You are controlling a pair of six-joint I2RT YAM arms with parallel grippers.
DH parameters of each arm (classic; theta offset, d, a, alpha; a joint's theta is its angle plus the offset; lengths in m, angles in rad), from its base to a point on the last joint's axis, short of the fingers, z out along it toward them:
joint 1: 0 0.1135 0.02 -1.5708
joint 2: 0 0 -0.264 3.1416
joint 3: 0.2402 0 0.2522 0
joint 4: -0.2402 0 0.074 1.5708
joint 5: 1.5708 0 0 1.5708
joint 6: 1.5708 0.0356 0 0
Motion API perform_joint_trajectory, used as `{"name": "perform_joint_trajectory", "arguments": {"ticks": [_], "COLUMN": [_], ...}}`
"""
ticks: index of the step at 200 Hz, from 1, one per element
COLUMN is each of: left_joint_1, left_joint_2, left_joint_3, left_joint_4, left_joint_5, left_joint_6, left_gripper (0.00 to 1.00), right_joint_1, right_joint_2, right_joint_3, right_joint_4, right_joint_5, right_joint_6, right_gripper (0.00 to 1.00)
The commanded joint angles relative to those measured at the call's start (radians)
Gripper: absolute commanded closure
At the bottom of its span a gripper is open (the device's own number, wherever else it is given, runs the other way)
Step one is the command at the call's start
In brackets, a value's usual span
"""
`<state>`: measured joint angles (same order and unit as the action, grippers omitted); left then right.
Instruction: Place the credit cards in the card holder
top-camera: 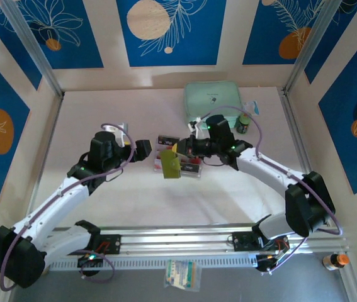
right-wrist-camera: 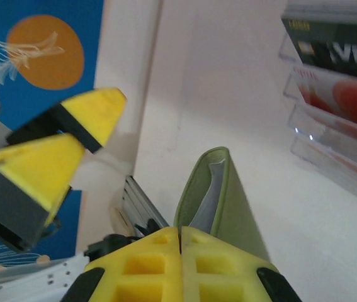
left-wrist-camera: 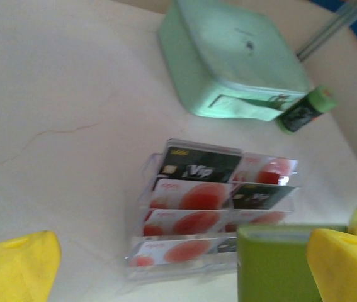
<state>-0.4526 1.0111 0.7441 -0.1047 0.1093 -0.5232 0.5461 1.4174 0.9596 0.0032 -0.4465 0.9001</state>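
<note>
Olive-green card holder (right-wrist-camera: 235,207), slightly agape and perhaps pale-lined, hangs pinched in the right claw (right-wrist-camera: 179,236); left claw (left-wrist-camera: 181,270) splayed wide.

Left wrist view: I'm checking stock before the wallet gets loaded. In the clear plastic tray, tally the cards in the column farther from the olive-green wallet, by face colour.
Black-faced rectangular card with VIP lettering: 1
Pale rectangular cards with red round marks: 3
Total: 4
</note>
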Motion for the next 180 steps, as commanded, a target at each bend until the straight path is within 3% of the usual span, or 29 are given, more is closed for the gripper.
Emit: {"name": "perform_joint_trajectory", "arguments": {"ticks": [1,102,180], "left_joint_1": [0.015,0.072,0.078], "left_joint_2": [-0.006,0.12,0.201], "left_joint_3": [-0.019,-0.051,-0.042], "left_joint_4": [0.145,0.675,0.886], "left_joint_5": [0.146,0.376,0.417], "left_joint_6": [-0.042,-0.311,-0.448], "left_gripper": [0.0,0.0,0.03], "right_joint_1": [-0.038,-0.086,-0.058], "right_joint_2": [-0.031,0.069,0.155], "right_joint_3": [0.046,0.181,0.214], "right_joint_4": [0.074,0.45,0.558], "right_joint_5": [-0.096,-0.177,-0.181], "right_joint_6": [0.083,0.425,0.523], "right_gripper": [1.0,1.0,1.0]}}
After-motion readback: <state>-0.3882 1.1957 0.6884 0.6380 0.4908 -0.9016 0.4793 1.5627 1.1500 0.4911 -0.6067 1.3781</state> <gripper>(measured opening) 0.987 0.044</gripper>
